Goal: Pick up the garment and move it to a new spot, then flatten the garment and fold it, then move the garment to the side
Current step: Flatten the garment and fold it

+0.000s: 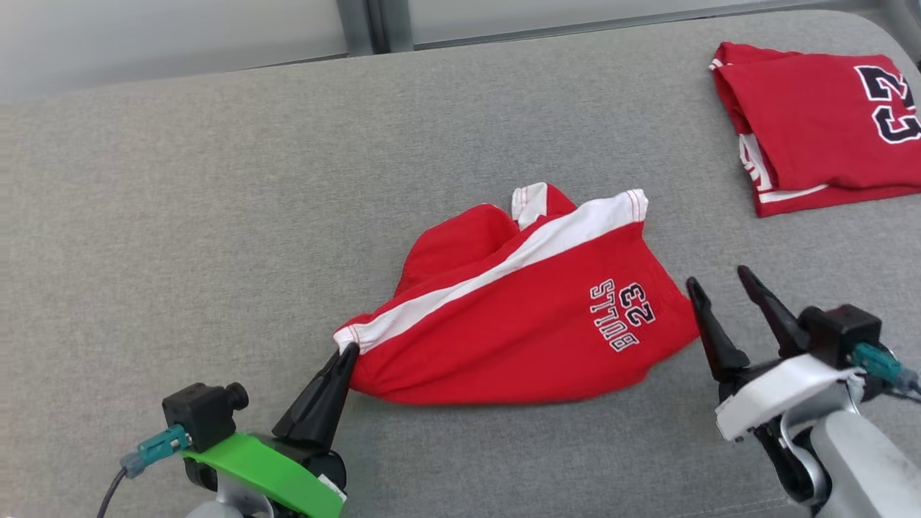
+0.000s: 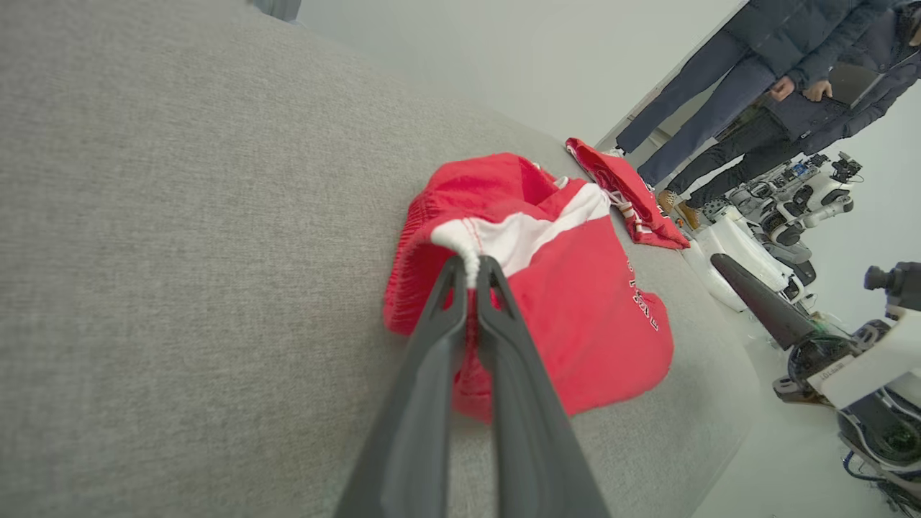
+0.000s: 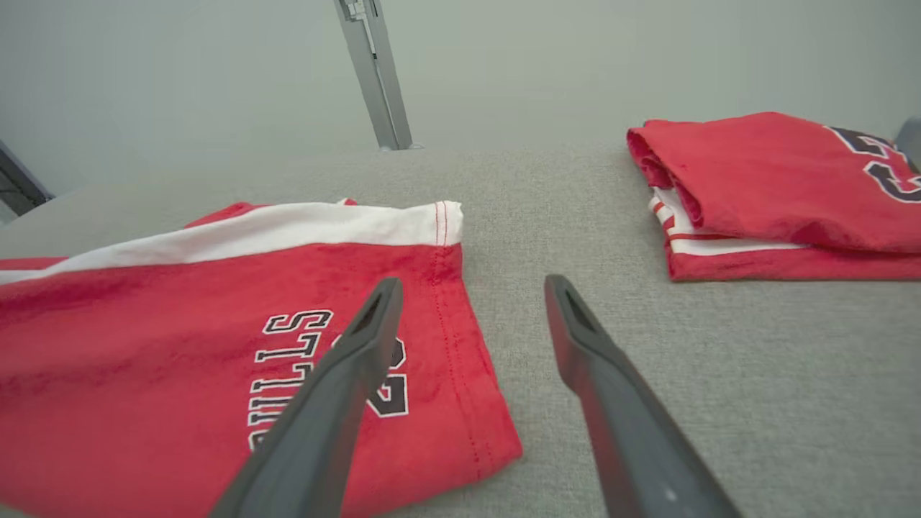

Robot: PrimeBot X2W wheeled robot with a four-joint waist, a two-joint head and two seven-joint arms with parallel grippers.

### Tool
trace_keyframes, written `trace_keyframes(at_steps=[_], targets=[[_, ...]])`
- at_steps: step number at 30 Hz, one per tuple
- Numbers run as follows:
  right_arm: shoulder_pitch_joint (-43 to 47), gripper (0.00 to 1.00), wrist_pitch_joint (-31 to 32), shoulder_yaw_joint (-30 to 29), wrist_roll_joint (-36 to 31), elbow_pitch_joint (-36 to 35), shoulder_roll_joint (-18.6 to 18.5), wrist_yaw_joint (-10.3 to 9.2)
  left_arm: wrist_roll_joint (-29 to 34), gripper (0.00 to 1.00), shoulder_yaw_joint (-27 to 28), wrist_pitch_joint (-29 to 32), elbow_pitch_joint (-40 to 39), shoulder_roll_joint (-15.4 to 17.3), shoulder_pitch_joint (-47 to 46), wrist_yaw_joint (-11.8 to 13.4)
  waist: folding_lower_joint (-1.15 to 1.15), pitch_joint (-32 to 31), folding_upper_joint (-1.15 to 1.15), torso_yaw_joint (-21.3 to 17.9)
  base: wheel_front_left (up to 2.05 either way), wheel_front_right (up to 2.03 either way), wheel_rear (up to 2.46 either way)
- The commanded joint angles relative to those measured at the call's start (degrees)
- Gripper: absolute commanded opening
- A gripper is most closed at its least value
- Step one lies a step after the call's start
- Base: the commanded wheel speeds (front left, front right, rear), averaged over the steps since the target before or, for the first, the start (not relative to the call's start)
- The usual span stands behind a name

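The garment (image 1: 518,316) is a pair of red shorts with a white side stripe and "BULLS 23" print, lying rumpled in the middle of the grey surface (image 1: 216,216). My left gripper (image 1: 348,352) is shut on the garment's near-left white corner; the left wrist view shows that corner (image 2: 460,241) pinched between the fingertips (image 2: 471,272). My right gripper (image 1: 718,280) stands open just right of the garment's hem, touching nothing. In the right wrist view its fingers (image 3: 471,295) straddle the hem edge of the garment (image 3: 180,309), the left finger over the printed leg.
A folded red jersey (image 1: 820,122) with a dark number lies at the far right; it is also in the right wrist view (image 3: 777,194). Beyond the surface's edge, people (image 2: 741,79) stand beside other robots (image 2: 784,216) in the left wrist view.
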Motion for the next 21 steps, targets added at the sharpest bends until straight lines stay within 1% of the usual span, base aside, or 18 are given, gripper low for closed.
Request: trace_keyframes(at_steps=[1,3,5,8,10,12,14,21], targets=[[-3.62,1.0,2.02,3.09,2.67,2.06,-2.22,-0.07,-0.31,0.0,0.45,-0.71,0.56,-0.34,0.58,0.05,0.0,-0.37,0.0,1.8,0.0,0.0,0.0],[-8.57,1.0,5.89,7.86,7.91,4.34,-4.71,-0.07,-0.69,0.0,0.87,-1.2,1.37,-0.69,0.2,-0.09,0.0,-0.14,0.0,2.45,0.0,0.0,0.0],[-12.56,1.0,10.53,12.0,14.14,5.33,-6.34,-0.03,-0.53,0.0,1.03,-1.59,2.21,-0.82,-0.62,-0.23,0.0,0.33,0.0,3.13,0.0,0.0,0.0],[-18.02,1.0,16.39,16.37,23.99,5.53,-8.81,-0.06,-0.29,0.0,1.02,-1.81,3.57,-1.08,-2.04,-0.38,0.0,1.38,0.0,4.23,0.0,0.0,0.0],[-20.16,1.0,18.6,18.16,28.03,5.79,-10.22,-0.06,-0.13,0.0,0.88,-1.86,4.25,-1.13,-2.83,-0.39,0.0,2.01,0.0,4.93,0.0,0.0,0.0],[-22.34,1.0,19.63,20.11,29.72,6.47,-12.17,-0.06,-0.05,0.0,0.63,-1.93,4.93,-1.42,-3.6,-0.5,0.0,2.64,0.0,5.76,0.0,0.0,0.0],[-23.97,1.0,18.96,21.7,31.05,7.38,-13.65,-0.06,0.06,0.0,0.42,-2.08,5.67,-1.6,-4.42,-0.55,0.0,3.2,0.0,6.42,0.0,0.0,0.0],[-26.35,1.0,19.25,26.48,36.83,9.26,-15.29,-0.05,-0.36,0.0,-0.13,-2.66,7.26,-1.79,-5.76,-0.86,0.0,4.01,0.0,7.34,0.0,0.0,0.0]])
